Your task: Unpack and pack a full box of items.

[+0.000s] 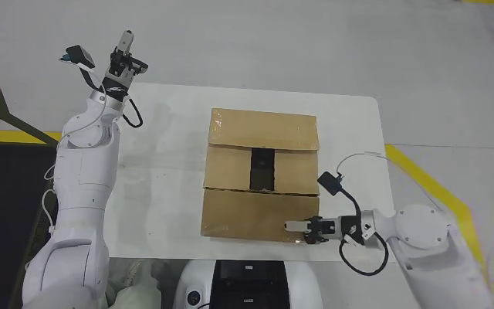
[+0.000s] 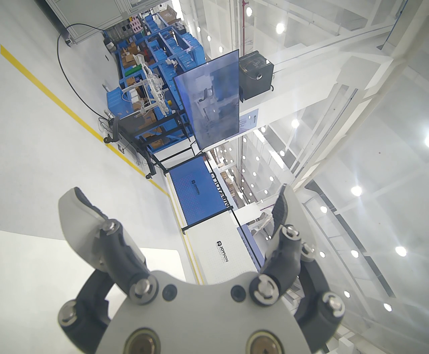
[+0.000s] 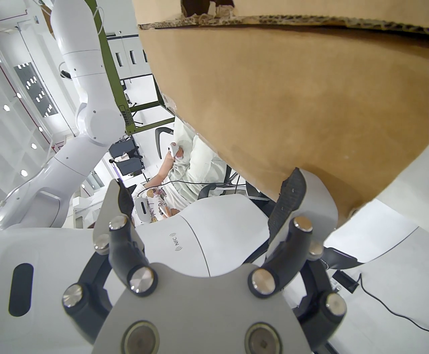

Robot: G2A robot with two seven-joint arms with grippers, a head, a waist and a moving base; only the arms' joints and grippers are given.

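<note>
One cardboard box [image 1: 228, 166] is being shown on one white table [image 1: 170, 154]. Two grippers are being counted: the left gripper [image 2: 179, 197] at ten o'clock of the box, the right gripper [image 3: 205, 184] at five o'clock.

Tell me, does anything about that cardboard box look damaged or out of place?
Yes. The box is not fully closed: a dark rectangular gap shows in the middle of its top. In the right wrist view, its cardboard edge looks ragged and frayed. Nothing lies spilled on the table.
</note>
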